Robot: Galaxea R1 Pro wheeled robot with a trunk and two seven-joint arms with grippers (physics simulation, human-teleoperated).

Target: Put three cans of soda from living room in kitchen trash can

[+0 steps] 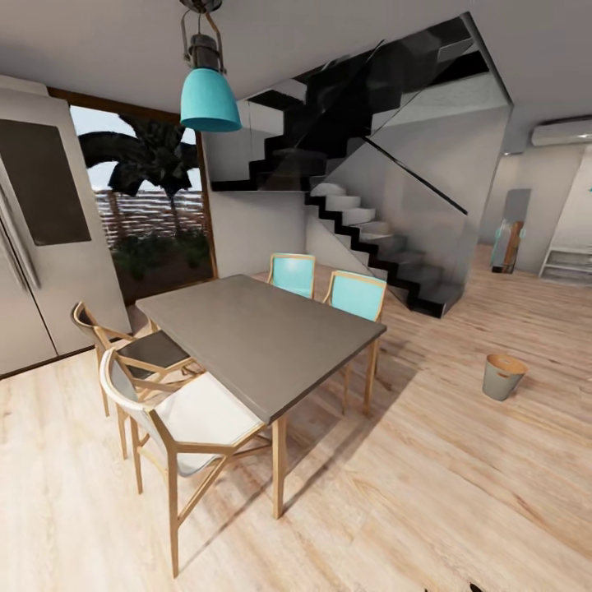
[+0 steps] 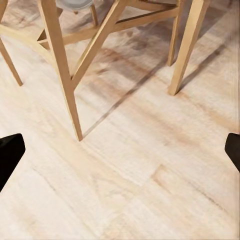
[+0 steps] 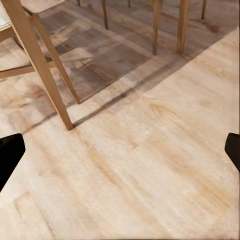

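Left gripper (image 2: 120,152): jaws spread wide, dark fingertips (image 2: 10,155) at opposite edges of left wrist view, nothing between them, touching nothing; bare wood floor (image 2: 150,165) beneath, wooden chair legs (image 2: 62,65) beyond.

Right gripper (image 3: 120,152): same state, fully released, fingertips (image 3: 9,157) far apart at frame edges, empty, clear of floor; chair leg (image 3: 42,65) and table-leg shadows ahead.

Tash can (image 1: 503,376): upright on floor, right of dining table, well apart from it; pale grey outside, copper-brown rim inside. Seen in head view at mid-distance, ahead and to the right, well apart from both grippers. Contents not discernible.

Grey dining table (image 1: 263,337): centre of head view, top bare. Two teal chairs (image 1: 355,296) on far side, white-seated chair (image 1: 177,411) at near left corner, another wood chair (image 1: 123,345) behind it.

Steel fridge (image 1: 41,238) at far left. Teal pendant lamp (image 1: 210,99) above table. Black-and-white staircase (image 1: 370,222) behind, glazed opening with palm (image 1: 148,197) at left rear. Light wood flooring throughout.
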